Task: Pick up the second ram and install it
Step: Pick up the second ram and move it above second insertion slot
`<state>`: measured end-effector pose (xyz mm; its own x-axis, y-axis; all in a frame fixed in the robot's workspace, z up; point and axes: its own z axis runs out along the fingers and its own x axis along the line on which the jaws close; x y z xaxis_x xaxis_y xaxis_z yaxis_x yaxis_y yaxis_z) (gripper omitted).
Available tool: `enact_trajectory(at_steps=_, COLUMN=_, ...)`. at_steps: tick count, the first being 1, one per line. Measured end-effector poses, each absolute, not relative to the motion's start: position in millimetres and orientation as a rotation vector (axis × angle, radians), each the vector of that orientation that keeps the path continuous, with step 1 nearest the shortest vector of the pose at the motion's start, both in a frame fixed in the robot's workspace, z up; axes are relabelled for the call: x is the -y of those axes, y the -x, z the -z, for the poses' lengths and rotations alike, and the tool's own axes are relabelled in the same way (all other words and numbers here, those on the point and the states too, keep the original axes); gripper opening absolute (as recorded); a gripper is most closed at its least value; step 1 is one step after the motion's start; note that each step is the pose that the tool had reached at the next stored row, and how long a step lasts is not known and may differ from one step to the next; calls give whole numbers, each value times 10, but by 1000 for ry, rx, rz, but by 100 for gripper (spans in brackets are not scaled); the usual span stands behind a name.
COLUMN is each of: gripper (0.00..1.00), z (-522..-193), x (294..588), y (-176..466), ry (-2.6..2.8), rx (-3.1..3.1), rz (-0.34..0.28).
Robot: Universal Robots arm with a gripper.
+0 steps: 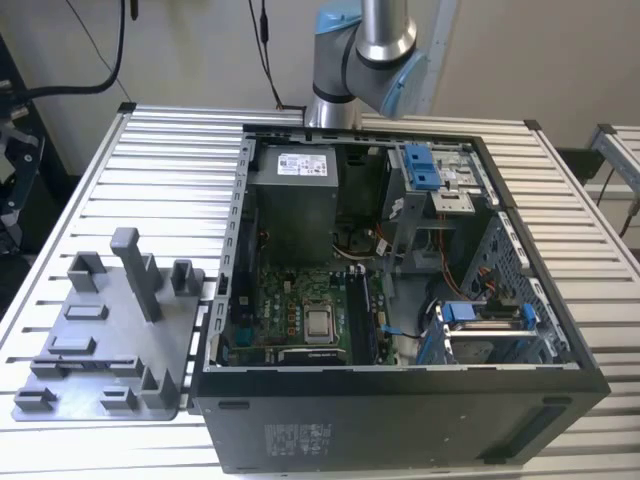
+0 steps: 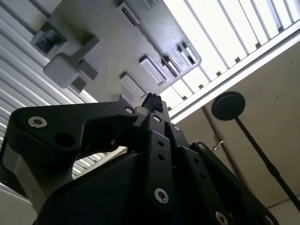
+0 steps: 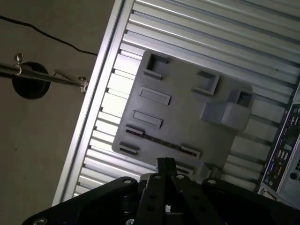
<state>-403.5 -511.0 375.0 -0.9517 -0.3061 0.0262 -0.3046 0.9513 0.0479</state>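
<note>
The second ram [image 3: 159,141] is a thin dark stick standing on its long edge in the grey tray [image 3: 187,117], held between two small end holders near one tray edge. In the exterior view it shows as a dark strip [image 1: 85,364] near the front of the tray [image 1: 110,330]. My gripper [image 3: 165,163] hangs well above the tray, its fingertips pressed together with nothing between them, lined up just off the ram's long side. In the second wrist view the same tips [image 2: 152,101] point at the tray [image 2: 117,42].
The open computer case [image 1: 400,400] lies on the slatted table [image 1: 180,150], to the exterior view's right of the tray. Inside it are the green motherboard [image 1: 290,300] with its long black slots [image 1: 362,310], a power supply [image 1: 295,200] and blue-tabbed drive cages. A stand base [image 3: 30,79] is on the floor.
</note>
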Motion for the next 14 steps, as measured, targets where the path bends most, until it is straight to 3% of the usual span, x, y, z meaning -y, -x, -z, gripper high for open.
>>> enact_trajectory(at_steps=14, gripper=11, z=-3750, x=5110, y=4035, ry=-697, rx=3025, rz=63)
